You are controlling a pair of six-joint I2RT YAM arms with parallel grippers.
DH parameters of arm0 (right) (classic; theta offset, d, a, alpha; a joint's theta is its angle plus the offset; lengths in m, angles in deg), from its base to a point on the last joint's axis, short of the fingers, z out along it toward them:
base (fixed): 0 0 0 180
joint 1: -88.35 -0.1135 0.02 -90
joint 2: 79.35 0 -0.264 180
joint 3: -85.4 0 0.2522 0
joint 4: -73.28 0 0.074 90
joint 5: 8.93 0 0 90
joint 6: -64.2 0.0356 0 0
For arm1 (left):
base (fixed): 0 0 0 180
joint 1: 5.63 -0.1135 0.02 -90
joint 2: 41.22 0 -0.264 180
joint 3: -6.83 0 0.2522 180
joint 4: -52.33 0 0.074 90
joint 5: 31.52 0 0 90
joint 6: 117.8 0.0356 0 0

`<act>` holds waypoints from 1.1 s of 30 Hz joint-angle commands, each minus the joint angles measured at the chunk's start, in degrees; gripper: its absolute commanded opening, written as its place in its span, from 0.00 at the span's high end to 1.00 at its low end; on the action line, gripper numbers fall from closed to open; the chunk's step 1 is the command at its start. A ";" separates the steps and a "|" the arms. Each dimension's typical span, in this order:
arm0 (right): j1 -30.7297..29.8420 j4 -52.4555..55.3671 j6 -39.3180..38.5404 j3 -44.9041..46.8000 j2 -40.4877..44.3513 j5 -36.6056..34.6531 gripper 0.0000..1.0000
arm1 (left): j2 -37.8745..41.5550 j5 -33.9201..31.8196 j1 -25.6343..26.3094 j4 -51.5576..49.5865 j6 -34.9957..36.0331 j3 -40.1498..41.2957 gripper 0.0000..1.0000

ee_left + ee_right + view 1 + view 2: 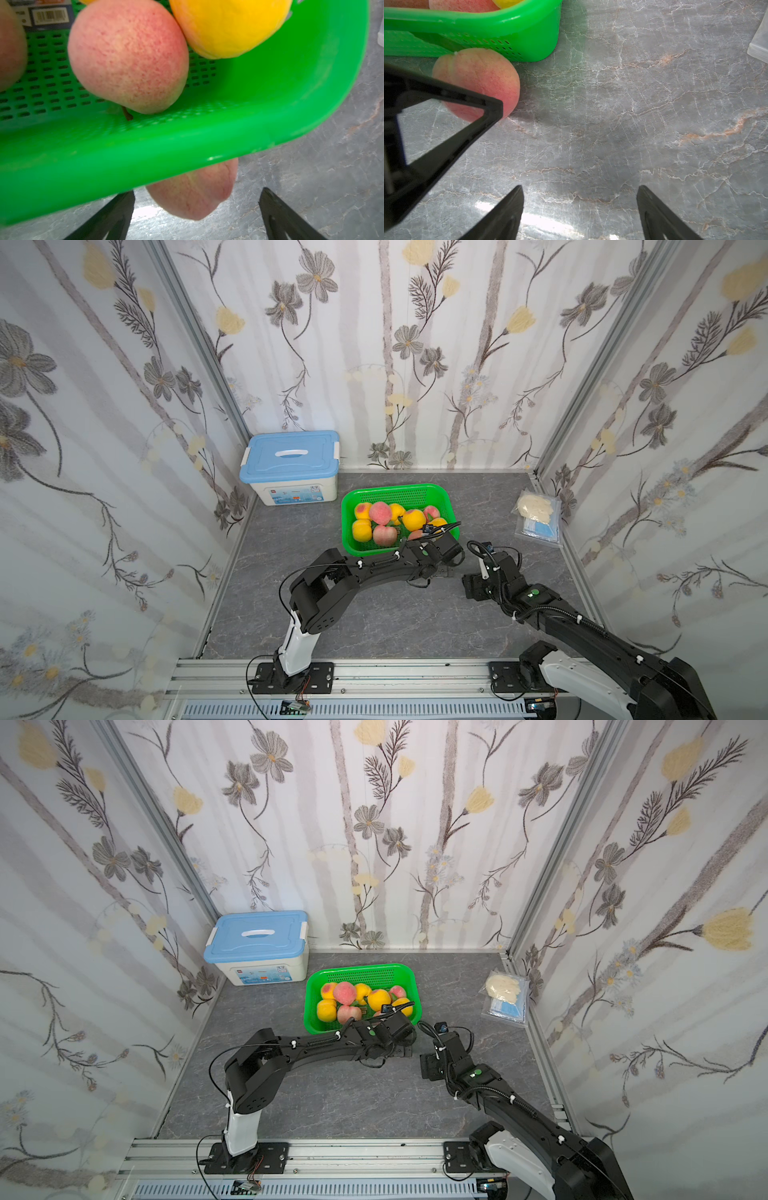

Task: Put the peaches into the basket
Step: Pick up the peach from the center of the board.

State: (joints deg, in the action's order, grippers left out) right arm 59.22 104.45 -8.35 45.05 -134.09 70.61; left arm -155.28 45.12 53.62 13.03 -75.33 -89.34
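Note:
The green basket (395,488) (361,968) holds several peaches (380,512) (344,992), pink-red and yellow-orange. In the left wrist view a pink one (128,56) and a yellow one (228,25) lie inside its rim (187,149). One more pink peach (193,193) (481,70) lies on the table against the basket's near wall (529,27). My left gripper (197,192) (442,570) is open around it, with a gap on each side. Both top views hide this peach under the left wrist. My right gripper (580,187) (471,587) is open over bare table, just right of the left one.
A white box with a blue lid (291,466) stands at the back left. A clear bag of gloves and masks (536,514) (760,45) lies by the right wall. A barcode label (49,15) sits inside the basket. The left gripper's finger (494,108) reaches close to the right gripper.

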 commanded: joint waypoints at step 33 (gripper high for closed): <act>-0.05 -2.84 0.74 0.05 -0.45 0.11 0.14 | -4.92 -6.55 0.17 -2.91 -6.07 -4.87 0.03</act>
State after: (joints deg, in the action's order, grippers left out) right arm 59.22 104.10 -8.26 45.05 -134.46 70.64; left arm -159.78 40.81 53.77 11.19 -80.18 -94.02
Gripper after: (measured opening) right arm 0.864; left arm 0.968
